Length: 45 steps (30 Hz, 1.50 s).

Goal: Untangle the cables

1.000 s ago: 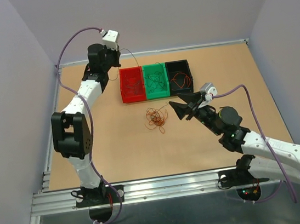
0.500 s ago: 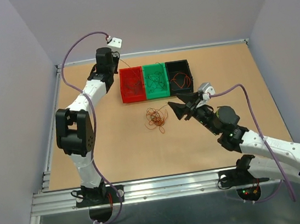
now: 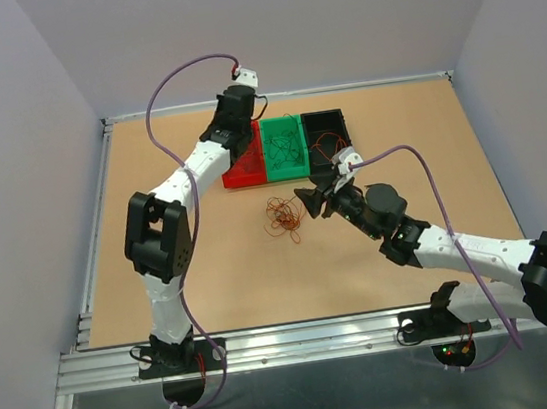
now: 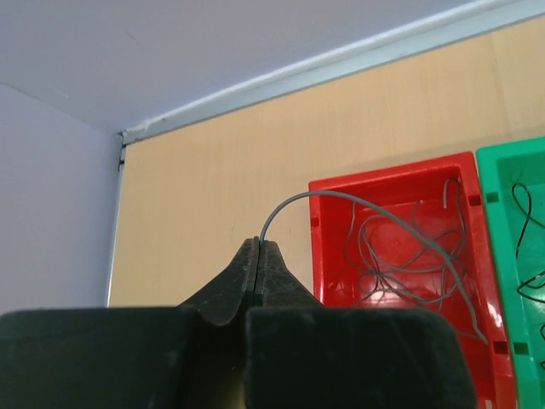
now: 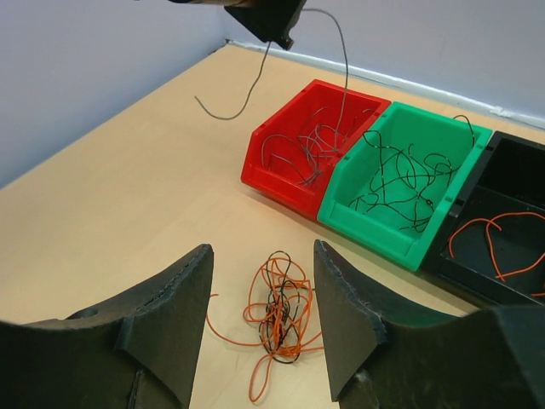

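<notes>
A clump of orange and dark cables [image 3: 284,217] lies on the table in front of the bins; it shows between my right fingers in the right wrist view [image 5: 288,319]. My right gripper [image 3: 305,200] is open and empty, just right of the clump. My left gripper [image 3: 242,118] is shut on a thin grey cable [image 4: 358,204] and holds it above the red bin [image 3: 239,159]. The grey cable hangs from the left gripper [image 5: 274,25] in the right wrist view and curves down into the red bin [image 5: 294,183].
A green bin [image 3: 284,147] holds dark cables and a black bin [image 3: 327,135] holds orange cables. The red bin holds several grey cables. Walls stand close at the back and both sides.
My left arm has turned its gripper and lowered it a little near the red bin, carrying the grey cable. My right gripper has moved left, closer to the clump.
</notes>
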Available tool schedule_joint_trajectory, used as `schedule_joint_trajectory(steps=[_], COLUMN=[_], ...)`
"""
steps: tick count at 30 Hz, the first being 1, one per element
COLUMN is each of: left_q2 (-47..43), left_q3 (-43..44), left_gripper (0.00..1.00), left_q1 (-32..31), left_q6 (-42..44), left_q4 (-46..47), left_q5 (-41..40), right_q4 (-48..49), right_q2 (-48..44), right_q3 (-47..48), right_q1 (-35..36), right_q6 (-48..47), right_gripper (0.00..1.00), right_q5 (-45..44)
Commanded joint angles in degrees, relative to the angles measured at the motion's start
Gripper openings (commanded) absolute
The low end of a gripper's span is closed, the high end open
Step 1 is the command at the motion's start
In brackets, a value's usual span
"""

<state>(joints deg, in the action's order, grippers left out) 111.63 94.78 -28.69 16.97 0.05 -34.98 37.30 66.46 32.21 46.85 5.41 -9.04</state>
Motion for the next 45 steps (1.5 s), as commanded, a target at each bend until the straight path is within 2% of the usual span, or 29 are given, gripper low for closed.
schedule_joint_trajectory(steps=[1,4,7,16,22,29,37,40,45], left_q2=[1.39,6.30,11.84,16.25,14.14,10.27,5.18,4.82,5.79], left_q3=[4.43,13.63,21.29,26.07,20.37,8.25,-3.79,-4.96,-4.26], left_gripper=[0.00,0.00,0.00,0.00,0.00,0.00,0.00,0.00,0.00], left_q1=[1.62,1.53,1.53,1.79,4.42,10.05,11.46,11.46,11.11], left_q6=[-5.53,-10.89,-13.71,-21.53,-25.84,-31.64,-31.13,-30.60,-29.02], left_q4=[-5.58,-15.65,-21.22,-24.49,-16.77,-3.77,5.99,6.97,7.33], left_q5=[2.09,5.53,6.94,18.18,25.48,32.69,25.41,23.12,25.31], right_q4=[1.64,1.64,1.64,1.64,1.64,1.55,1.46,1.46,1.46], right_q2=[-1.50,-2.20,-2.65,-3.88,-5.46,-6.95,-6.69,-6.34,-5.38], right_q3=[3.57,3.13,2.78,2.16,1.37,0.58,0.58,0.75,1.28], right_q1=[-0.27,-0.18,-0.18,-0.27,-0.27,-0.36,-0.36,-0.36,-0.44], right_q6=[0.30,0.30,0.39,0.30,0.13,0.13,0.30,0.57,0.65], right_gripper=[0.56,0.56,0.56,0.56,0.56,0.56,0.56,0.56,0.56], right_q5=[-1.16,-1.25,-1.42,-1.77,-1.77,-1.77,-1.51,-1.07,-0.98])
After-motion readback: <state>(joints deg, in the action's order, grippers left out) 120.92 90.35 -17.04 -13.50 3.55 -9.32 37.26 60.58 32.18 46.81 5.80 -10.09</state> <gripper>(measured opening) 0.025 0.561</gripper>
